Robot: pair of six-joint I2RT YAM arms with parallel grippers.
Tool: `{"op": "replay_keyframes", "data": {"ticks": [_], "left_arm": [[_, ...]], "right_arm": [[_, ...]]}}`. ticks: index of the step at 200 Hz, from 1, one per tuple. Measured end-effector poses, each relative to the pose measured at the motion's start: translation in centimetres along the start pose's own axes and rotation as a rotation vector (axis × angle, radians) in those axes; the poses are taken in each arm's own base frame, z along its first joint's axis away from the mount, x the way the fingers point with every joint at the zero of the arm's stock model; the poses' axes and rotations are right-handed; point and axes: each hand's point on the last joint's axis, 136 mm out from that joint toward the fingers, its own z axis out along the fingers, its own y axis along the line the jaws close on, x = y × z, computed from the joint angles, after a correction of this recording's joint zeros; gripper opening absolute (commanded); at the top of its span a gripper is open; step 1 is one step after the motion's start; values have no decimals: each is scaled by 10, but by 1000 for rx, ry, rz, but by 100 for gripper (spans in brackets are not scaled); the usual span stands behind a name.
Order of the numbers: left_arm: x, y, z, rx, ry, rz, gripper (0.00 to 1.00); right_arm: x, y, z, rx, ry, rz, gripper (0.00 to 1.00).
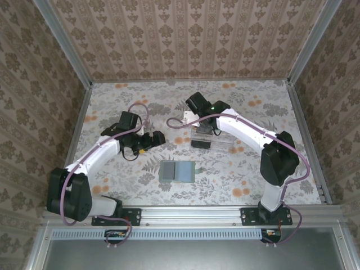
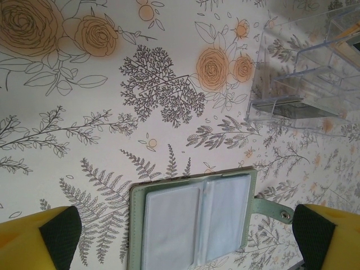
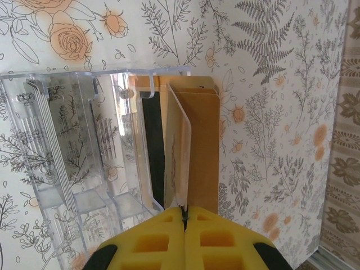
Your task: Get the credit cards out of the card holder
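Observation:
The card holder (image 1: 177, 170) lies open and flat on the table in front of the arms. In the left wrist view the card holder (image 2: 191, 225) shows clear sleeves with nothing in them and a snap strap on its right. My left gripper (image 2: 183, 239) hovers over it, open, one yellow finger (image 2: 39, 239) at each side; from above, the left gripper (image 1: 154, 139) sits behind and left of the wallet. My right gripper (image 3: 184, 216) is shut on the near edge of a tan credit card (image 3: 179, 152), which stands on edge at the back end of the clear tray (image 3: 73, 146).
A tan-orange panel (image 3: 203, 140) and a black block (image 3: 152, 152) stand right beside the held card. The clear compartment tray (image 1: 212, 140) sits behind the wallet, under the right gripper (image 1: 203, 130). Metal rails and papered walls ring the table.

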Motion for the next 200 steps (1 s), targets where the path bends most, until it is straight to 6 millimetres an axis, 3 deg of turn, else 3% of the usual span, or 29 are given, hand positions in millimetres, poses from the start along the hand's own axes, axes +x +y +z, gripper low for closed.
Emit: {"op": "replay_keyframes", "data": {"ticks": [64, 92, 158, 191, 200], "left_arm": [[-1, 1, -1, -1, -4, -5, 100], [-1, 1, -1, 0, -4, -5, 100], [-2, 1, -1, 0, -4, -6, 100], [-1, 1, -1, 2, -3, -6, 100], [-1, 1, -1, 2, -3, -6, 100]], "right_arm": [[0, 0, 3, -4, 2, 3, 3], [2, -1, 5, -10, 1, 12, 17], [6, 7, 23, -42, 36, 27, 21], [7, 5, 23, -35, 42, 36, 26], [7, 5, 23, -32, 45, 36, 32]]}}
